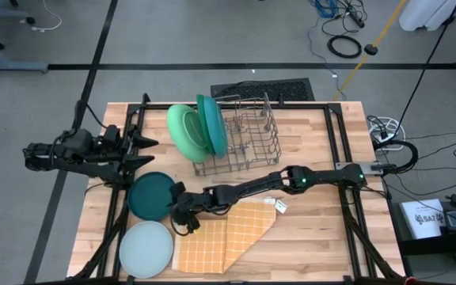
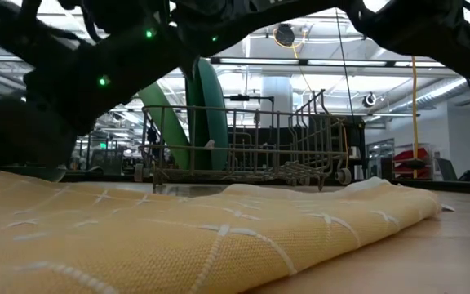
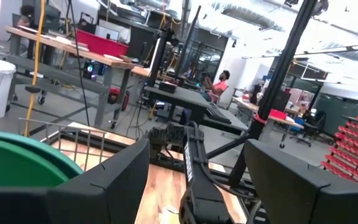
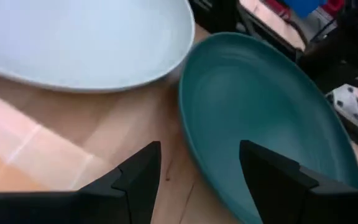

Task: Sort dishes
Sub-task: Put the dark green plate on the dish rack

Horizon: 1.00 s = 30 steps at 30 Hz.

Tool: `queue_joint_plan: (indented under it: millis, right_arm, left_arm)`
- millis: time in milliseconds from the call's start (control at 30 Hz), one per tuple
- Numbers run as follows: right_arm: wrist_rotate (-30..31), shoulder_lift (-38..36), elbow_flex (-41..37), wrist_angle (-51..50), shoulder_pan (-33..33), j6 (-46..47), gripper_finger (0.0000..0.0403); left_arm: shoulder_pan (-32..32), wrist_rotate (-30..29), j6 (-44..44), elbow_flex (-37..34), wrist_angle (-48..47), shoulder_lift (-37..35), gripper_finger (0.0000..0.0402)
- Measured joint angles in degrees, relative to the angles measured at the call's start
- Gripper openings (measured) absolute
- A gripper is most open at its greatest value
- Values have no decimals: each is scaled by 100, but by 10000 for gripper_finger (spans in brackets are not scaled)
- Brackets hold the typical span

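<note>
**Right gripper at the dark teal plate**

At lower left of the high view I have the right gripper half open beside the dark teal plate, holding nothing. The pale blue plate lies just below it, next to the orange cloth. Three green and teal plates stand upright in the wire rack. My left gripper waits at left, fingers apart.

This is a robotics lab or workshop: long workbenches stand under exposed ceiling ducts. Red parts bins line one side, cables trail over the grey floor, and a person sits at a desk.
</note>
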Motion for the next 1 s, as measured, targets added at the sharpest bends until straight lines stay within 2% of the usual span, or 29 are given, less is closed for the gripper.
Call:
queue_joint_plan:
  millis: [167,267,533,800,1000]
  right_arm:
    - [128,87,-1,-69,-57,-46,206]
    - [116,98,-6,-90,-92,-121,188]
    - [77,94,-4,-158,-133,-355,92]
    - [81,91,-2,-727,-131,-495,13]
    - [135,65,9,-942,-44,-458,7]
  left_arm:
    - [0,-7,0,0,7,0,272]
    - [0,-9,0,0,3,0,272]
    - [0,-11,1,0,2,1,272]
    - [0,-12,4,0,2,0,272]
    - [0,-13,4,0,0,2,272]
